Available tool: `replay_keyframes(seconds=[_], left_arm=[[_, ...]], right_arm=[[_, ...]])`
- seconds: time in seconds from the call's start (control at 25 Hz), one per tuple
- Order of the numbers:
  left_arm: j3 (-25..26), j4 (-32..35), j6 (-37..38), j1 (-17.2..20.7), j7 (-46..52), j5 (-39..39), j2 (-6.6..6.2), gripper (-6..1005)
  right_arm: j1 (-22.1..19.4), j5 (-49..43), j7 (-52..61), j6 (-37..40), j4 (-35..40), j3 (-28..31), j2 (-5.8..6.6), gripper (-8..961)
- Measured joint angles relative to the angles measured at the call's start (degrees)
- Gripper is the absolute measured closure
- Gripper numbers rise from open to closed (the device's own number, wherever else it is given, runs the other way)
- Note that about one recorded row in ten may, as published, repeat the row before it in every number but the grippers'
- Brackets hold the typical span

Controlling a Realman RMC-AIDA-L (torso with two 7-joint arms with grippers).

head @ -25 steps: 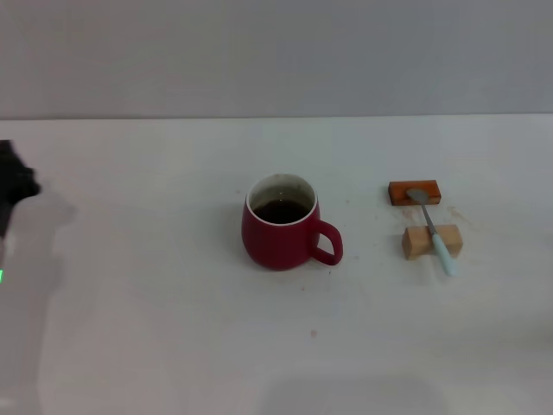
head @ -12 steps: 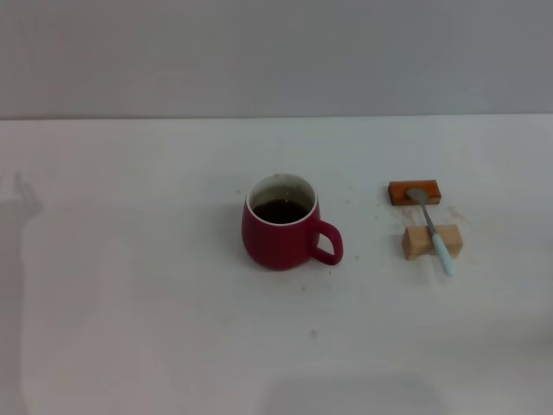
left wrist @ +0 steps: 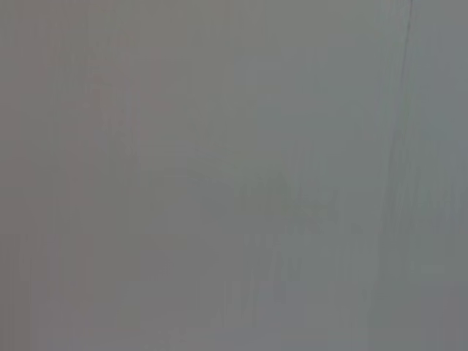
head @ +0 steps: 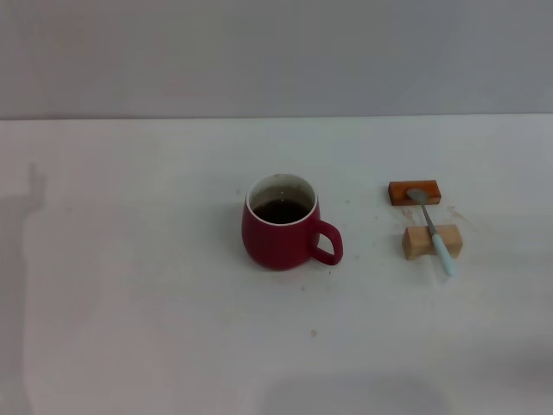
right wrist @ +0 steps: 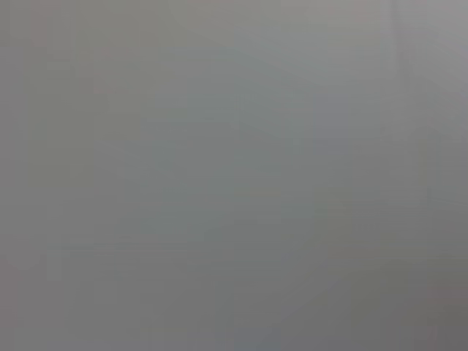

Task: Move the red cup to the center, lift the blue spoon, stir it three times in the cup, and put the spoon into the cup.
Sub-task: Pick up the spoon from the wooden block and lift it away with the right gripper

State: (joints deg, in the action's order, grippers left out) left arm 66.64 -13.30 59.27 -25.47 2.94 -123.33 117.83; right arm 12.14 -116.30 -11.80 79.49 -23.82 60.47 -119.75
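Red cup (head: 281, 224) stands about mid-table, so the centering looks done. Spoon (head: 431, 228) lies untouched across two blocks (head: 431, 241) well to its right; lifting, stirring and dropping in remain. Neither gripper is visible, so their state is unknown.

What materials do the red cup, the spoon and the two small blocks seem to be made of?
Red cup: probably glazed ceramic, smooth sheen, white rim. Blue spoon: grey metallic bowl, pale-blue handle, maybe plastic. Tan block: looks like bare wood. Orange-brown block: material unclear.
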Motion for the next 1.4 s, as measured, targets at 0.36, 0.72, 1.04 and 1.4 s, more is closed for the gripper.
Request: replay_keyframes(seconds=[0.36, 0.72, 1.04, 1.4], left_arm=[[0.14, 1.44, -0.06, -2.33, -2.87, -0.07, -0.14, 149], [0.16, 1.54, 0.07, -2.78, -5.16, -0.06, -0.43, 138], [0.16, 2.1, 0.27, -2.25, -5.19, -0.06, -0.73, 138], [0.33, 2.14, 1.05, -1.42, -5.21, -0.07, -1.1, 138]], right_arm=[[-8.17, 9.72, -7.66, 1.0, -14.88, -20.42, 0.18, 200], [-8.99, 20.2, -15.22, 4.02, -22.49, -41.21, 0.75, 199], [-9.61, 21.35, -17.03, 2.5, -24.07, -49.05, 1.15, 199], [-9.9, 21.38, -18.38, -2.59, -22.97, -52.27, 1.11, 203]])
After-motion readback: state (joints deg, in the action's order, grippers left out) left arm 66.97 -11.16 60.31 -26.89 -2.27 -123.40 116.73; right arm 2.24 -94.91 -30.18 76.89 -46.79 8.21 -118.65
